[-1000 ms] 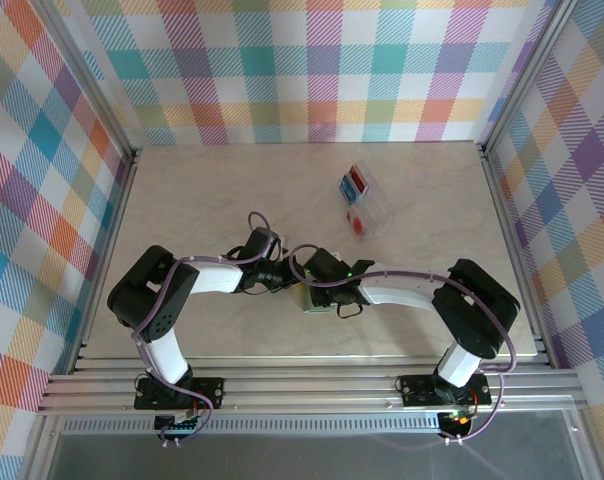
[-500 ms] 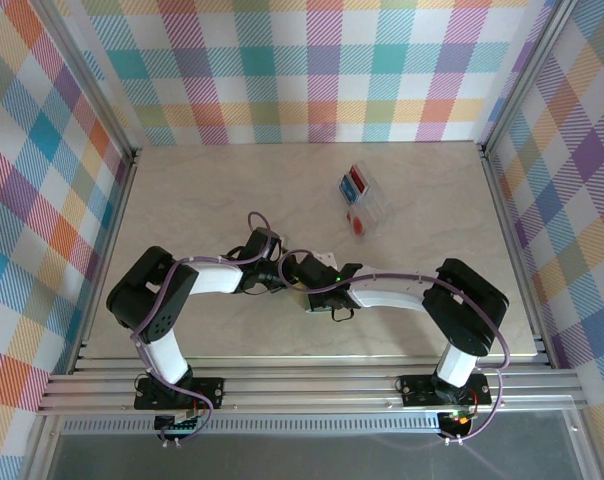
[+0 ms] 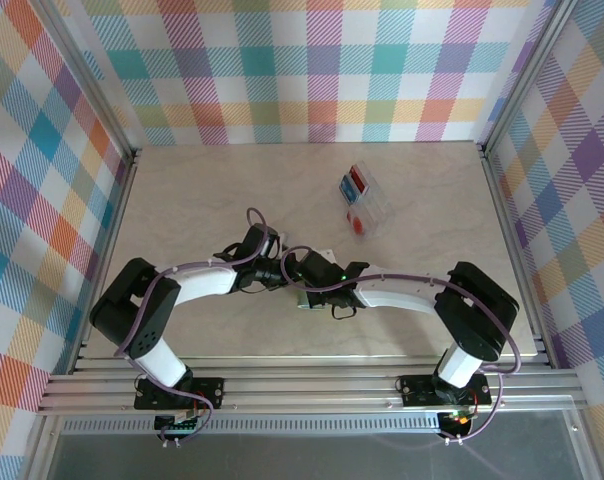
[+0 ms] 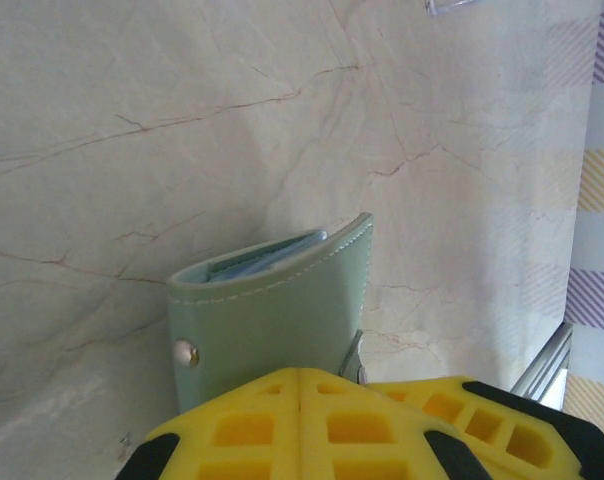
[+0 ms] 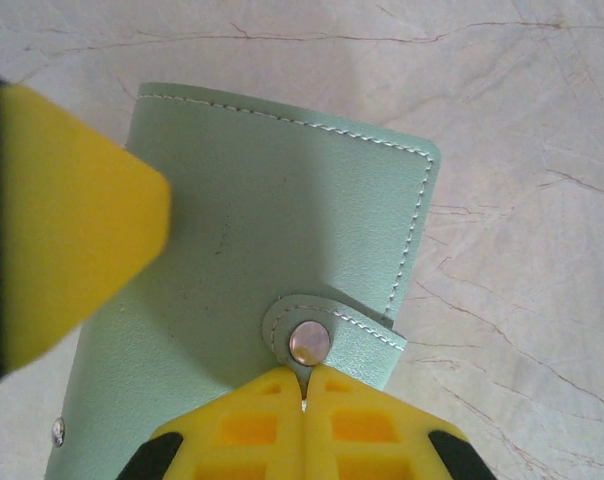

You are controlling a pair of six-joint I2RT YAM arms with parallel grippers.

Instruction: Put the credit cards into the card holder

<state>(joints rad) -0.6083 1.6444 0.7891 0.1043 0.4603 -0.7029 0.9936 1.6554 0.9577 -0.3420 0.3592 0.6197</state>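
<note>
1. Sage-green stitched leather card holder (image 5: 272, 230) sits folded on the marbled beige table (image 3: 182, 200), between the 2 arms' wrists.
2. Right gripper (image 5: 303, 385): yellow jaws pressed together, tips at the holder's snap clasp tab (image 5: 327, 335). Whether it pinches the tab I cannot tell.
3. Left gripper (image 4: 300, 385): likewise closed, over the holder's other side, with no clear hold.
4. Red, blue and pale credit cards (image 3: 358, 180) stand in a clear plastic rack (image 3: 374, 212), well beyond the holder, to its right.

I work in a lab test cell: a marble-look table (image 3: 202, 200) boxed by plaid panels (image 3: 312, 70) left, far and right, with aluminium rails (image 3: 312, 385) along the near edge carrying my arm bases (image 3: 179, 388).
</note>
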